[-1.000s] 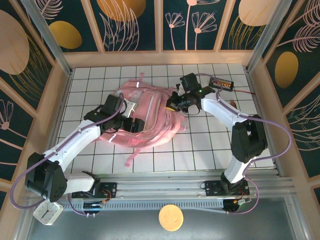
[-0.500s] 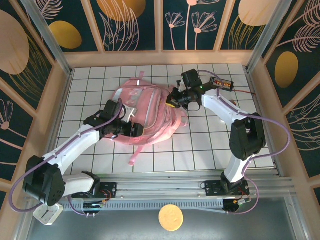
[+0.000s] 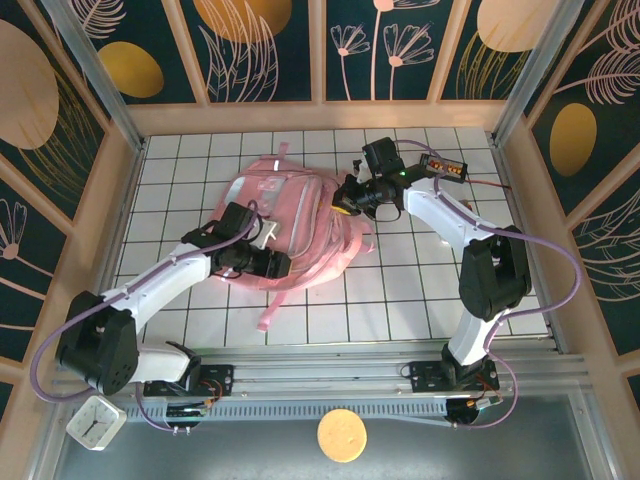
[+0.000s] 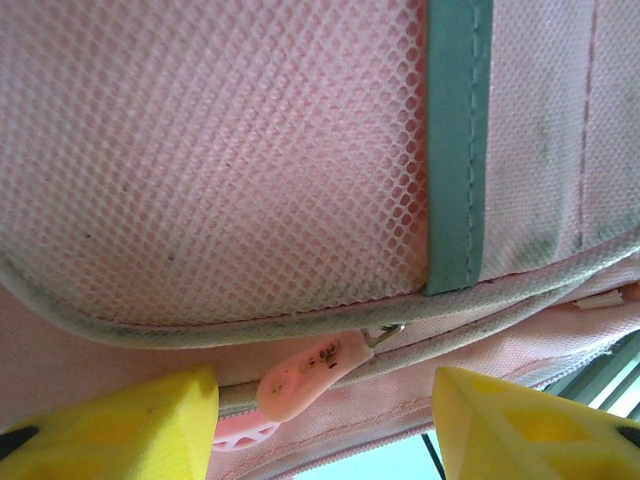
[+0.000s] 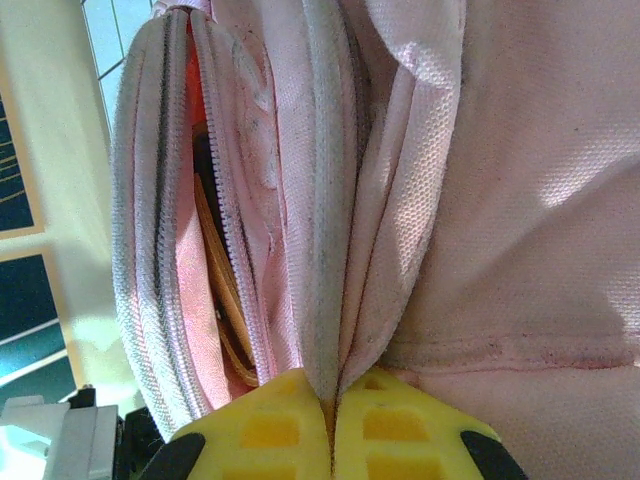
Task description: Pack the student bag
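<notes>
The student bag, pink and soft, lies in the middle of the white tiled table. My left gripper is at its near edge. In the left wrist view the yellow fingers stand apart on either side of a pink zip pull, which hangs below the mesh panel without touching either pad; the left gripper is open. My right gripper is at the bag's right side. Up close, that right gripper is shut on a grey-edged fold of the bag, beside an unzipped pocket with something brown inside.
A pink strap trails from the bag toward the near rail. A small black device with red lights lies at the back right. A white clock and an orange disc sit below the rail. Wooden walls surround the table.
The left gripper has moved lower at the bag's near edge and its jaws have narrowed. The bag has been drawn flatter and tighter. The right gripper shifted slightly, then held its grip.
</notes>
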`<state>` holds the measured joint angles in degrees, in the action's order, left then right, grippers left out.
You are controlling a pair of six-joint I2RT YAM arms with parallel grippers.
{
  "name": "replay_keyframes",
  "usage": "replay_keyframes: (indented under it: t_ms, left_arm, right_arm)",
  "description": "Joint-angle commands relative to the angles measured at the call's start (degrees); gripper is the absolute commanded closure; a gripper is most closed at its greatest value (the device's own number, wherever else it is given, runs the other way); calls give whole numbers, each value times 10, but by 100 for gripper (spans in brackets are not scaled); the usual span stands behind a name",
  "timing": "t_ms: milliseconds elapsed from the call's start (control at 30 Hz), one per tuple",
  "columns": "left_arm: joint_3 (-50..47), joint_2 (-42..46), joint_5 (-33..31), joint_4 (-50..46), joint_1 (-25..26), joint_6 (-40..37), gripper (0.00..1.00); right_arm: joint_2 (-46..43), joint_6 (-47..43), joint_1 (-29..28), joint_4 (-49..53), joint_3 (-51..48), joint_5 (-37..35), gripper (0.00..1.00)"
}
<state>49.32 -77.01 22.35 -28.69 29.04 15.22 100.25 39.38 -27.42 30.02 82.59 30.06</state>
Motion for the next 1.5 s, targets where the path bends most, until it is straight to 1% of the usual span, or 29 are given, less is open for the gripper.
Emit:
replay_keyframes:
  t_ms: [0,233,633,800,967,1100,1300,1467]
  left_arm:
    - [22,-13,-7,-1,16,-12,42]
    - [52,-44,-30,-11,26,-23,49]
    - [47,-58,-61,-43,27,-52,64]
    - [45,-65,-52,-43,27,-56,74]
    - [40,-60,-39,-45,27,-59,87]
    - [44,-58,-37,-51,27,-59,100]
    - [42,-41,-9,-55,27,-39,100]
    - [3,-4,77,-9,27,11,100]
  right_arm:
    - [-24,10,2,-52,34,37,100]
    - [-26,18,-2,-61,28,40,100]
    - [-27,32,-4,-77,26,44,100]
    - [-24,34,-5,-77,28,41,100]
    - [-24,38,-9,-80,27,37,100]
    - [-28,43,-13,-87,18,33,100]
    - [-50,53,-15,-111,-24,25,100]
    - [-72,73,-19,-146,-74,20,100]
